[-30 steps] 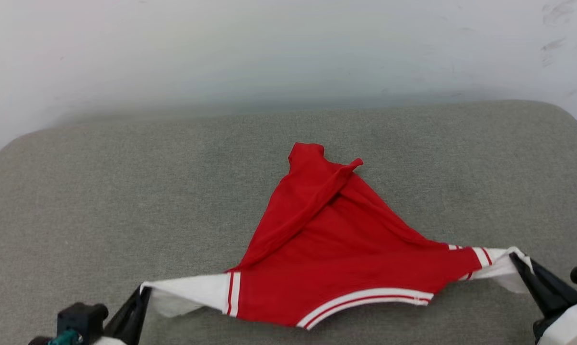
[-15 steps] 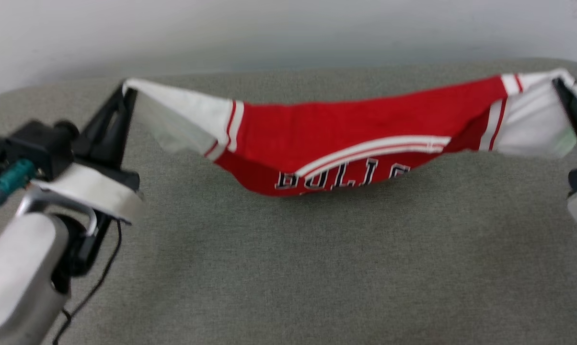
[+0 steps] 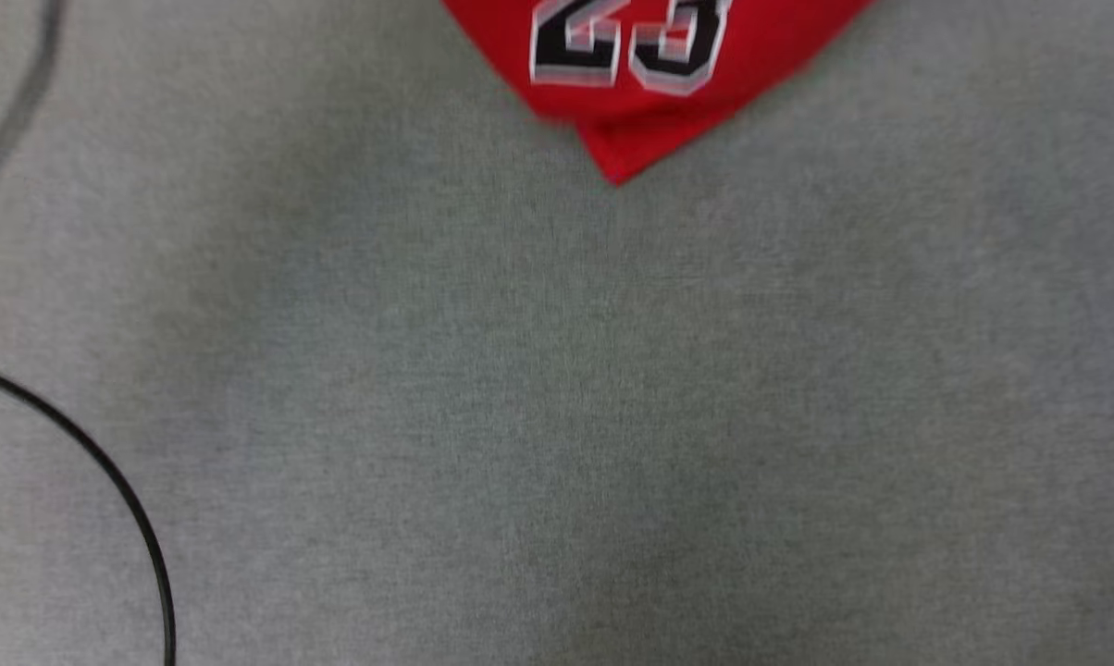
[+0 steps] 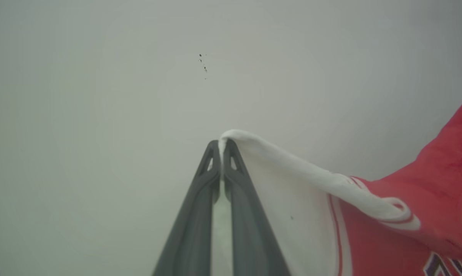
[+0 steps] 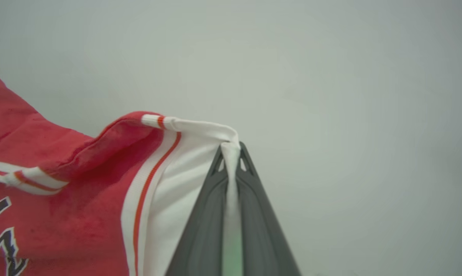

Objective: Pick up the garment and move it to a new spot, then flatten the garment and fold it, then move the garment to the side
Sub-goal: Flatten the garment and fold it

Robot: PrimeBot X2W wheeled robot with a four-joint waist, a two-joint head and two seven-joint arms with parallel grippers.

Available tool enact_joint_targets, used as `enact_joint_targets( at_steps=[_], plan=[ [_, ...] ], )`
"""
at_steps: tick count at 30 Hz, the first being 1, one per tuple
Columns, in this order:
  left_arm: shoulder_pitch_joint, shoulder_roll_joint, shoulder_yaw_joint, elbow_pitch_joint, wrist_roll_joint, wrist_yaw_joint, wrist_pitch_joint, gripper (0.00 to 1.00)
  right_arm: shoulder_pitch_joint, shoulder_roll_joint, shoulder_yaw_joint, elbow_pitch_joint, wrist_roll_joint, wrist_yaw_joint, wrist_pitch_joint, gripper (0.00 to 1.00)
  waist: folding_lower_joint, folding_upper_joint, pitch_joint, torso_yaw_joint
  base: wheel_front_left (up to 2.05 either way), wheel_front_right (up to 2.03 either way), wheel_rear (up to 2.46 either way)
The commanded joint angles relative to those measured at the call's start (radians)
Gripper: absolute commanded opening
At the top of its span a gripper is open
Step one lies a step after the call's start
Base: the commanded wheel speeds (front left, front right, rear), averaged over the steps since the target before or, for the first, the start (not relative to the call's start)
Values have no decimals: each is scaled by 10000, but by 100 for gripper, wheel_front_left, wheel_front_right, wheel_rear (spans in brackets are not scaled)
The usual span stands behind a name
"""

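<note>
The garment (image 3: 654, 83) is a red jersey with a black, white-outlined number; its lower corner hangs down at the top of the head view, above the grey cushion (image 3: 557, 416). In the left wrist view my left gripper (image 4: 221, 143) is shut on the tip of one white sleeve (image 4: 292, 191), with the red body (image 4: 438, 172) trailing to the right. In the right wrist view my right gripper (image 5: 231, 147) is shut on the other white sleeve (image 5: 185, 168), and the red body (image 5: 62, 184) hangs to the left. Both grippers point at a pale wall.
A thin black cable (image 3: 104, 472) curves across the lower left of the head view over the grey cushion. A pale wall (image 4: 139, 76) lies behind the held sleeves in both wrist views.
Both arms have lifted the jersey by its sleeves off the cushion. It has gone from lying bunched to hanging stretched, front side facing me, while the head camera has tilted downward.
</note>
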Motion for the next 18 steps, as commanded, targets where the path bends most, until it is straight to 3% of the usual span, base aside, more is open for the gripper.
enact_joint_targets(
  at_steps=[1, 9, 18],
  plan=[
    [-645, -110, 43, 334, 91, -82, -25, 0, -730, 101, 188, 351, -133, -8, 26, 0, -3, 0, 915, 7, 0, 0, 0],
    [-4646, -716, 45, 2896, 622, -810, -518, 0, -4856, 544, 1109, 2791, -748, -8, -104, 0, -3, 0, 1926, -40, 0, 0, 0],
    [-7143, -1277, -301, 4945, 941, -1219, -1263, 0, -7804, 1256, 1759, 5062, -1458, -8, -863, 0, -3, 0, 2445, 48, 0, 0, 0]
  ],
)
